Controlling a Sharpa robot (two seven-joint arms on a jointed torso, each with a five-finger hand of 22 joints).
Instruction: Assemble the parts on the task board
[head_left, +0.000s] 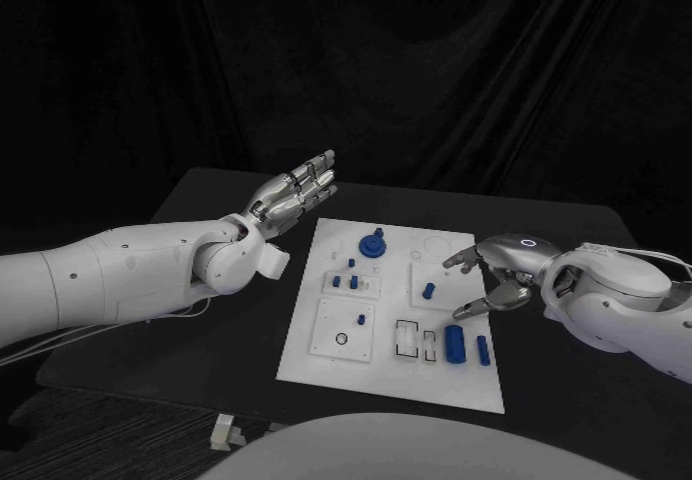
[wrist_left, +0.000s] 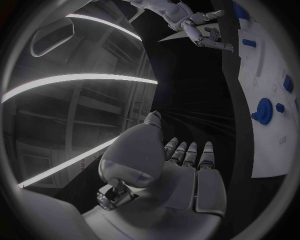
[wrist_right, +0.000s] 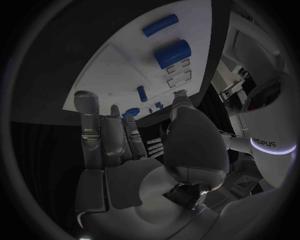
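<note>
head view: both hands bare, only the right one over the white task board

the black table (head_left: 231, 330) carries the white task board (head_left: 397, 375) at its middle, lying flat with its long sides running from the near edge toward the far edge. the left arm (head_left: 116, 275) reaches in over the table's left part, and the right arm (head_left: 635, 305) comes in over the right edge.

the left hand (head_left: 294, 190) is raised beyond the board's far left corner, fingers straight, spread and holding nothing; the left wrist view shows the same flat palm (wrist_left: 181, 185) beside the board's edge. the right hand (head_left: 498, 268) hovers over the board's right side, fingers loosely curved and apart, nothing between them; whether a fingertip touches the board cannot be told.

on the board, a round blue part with a knob (head_left: 374, 243) stands near the far edge. a thick blue cylinder (head_left: 454, 341) lies near the right edge toward the near end, with a slimmer blue bar (head_left: 483, 349) just beside it. small blue pegs (head_left: 348, 281) stand near the board's middle, and one more blue peg (head_left: 428, 290) stands just by the right hand.
</note>
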